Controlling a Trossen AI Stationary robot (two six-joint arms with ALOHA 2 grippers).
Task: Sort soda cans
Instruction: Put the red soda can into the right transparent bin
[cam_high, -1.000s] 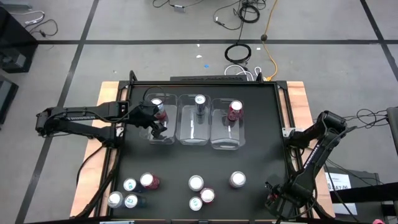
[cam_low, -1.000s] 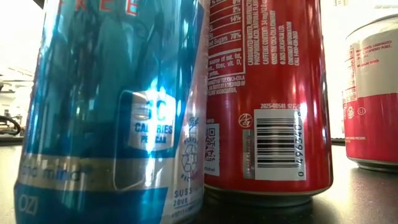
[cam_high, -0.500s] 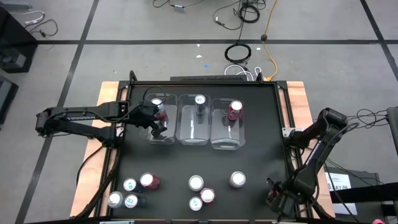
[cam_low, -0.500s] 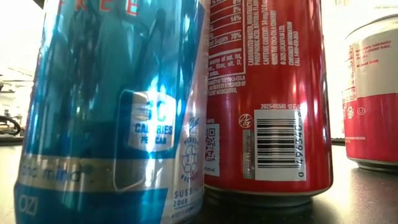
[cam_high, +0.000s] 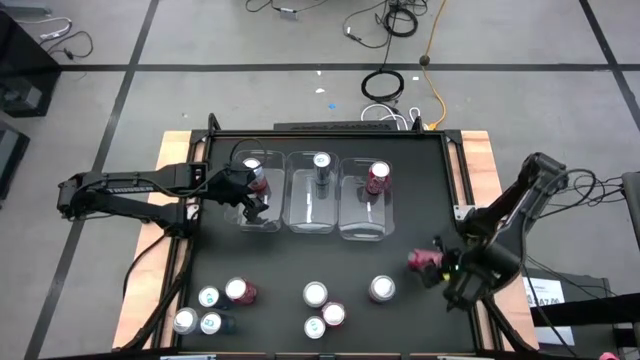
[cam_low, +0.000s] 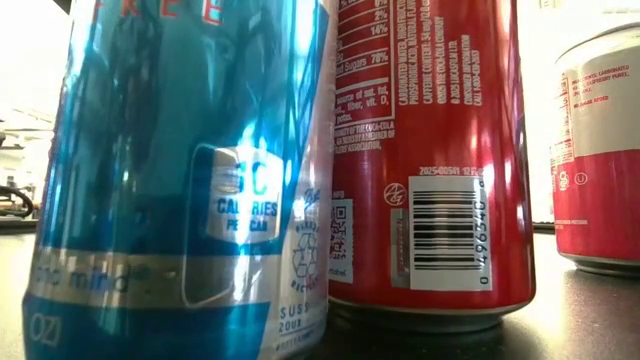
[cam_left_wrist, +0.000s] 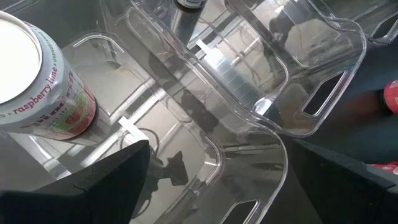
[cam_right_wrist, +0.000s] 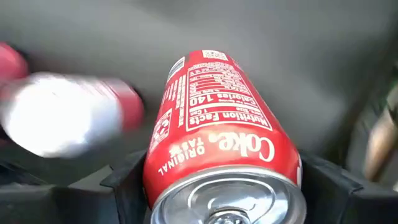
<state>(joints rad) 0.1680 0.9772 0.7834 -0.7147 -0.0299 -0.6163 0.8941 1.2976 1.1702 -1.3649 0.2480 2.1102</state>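
Since the earlier frame the right tool (cam_high: 432, 268) has swung inward gripping a red Coke can (cam_right_wrist: 217, 143) (left tool (cam_high: 256, 203) wide over the leftmost bin (cam_high: 262, 222)), and should carry it level to the red-can bin (cam_high: 365, 222).

Black table (cam_high: 420, 200) | three clear bins (cam_high: 314, 192) side by side toward far edge | soda cans (cam_high: 315, 294) standing near front edge, perhaps eight
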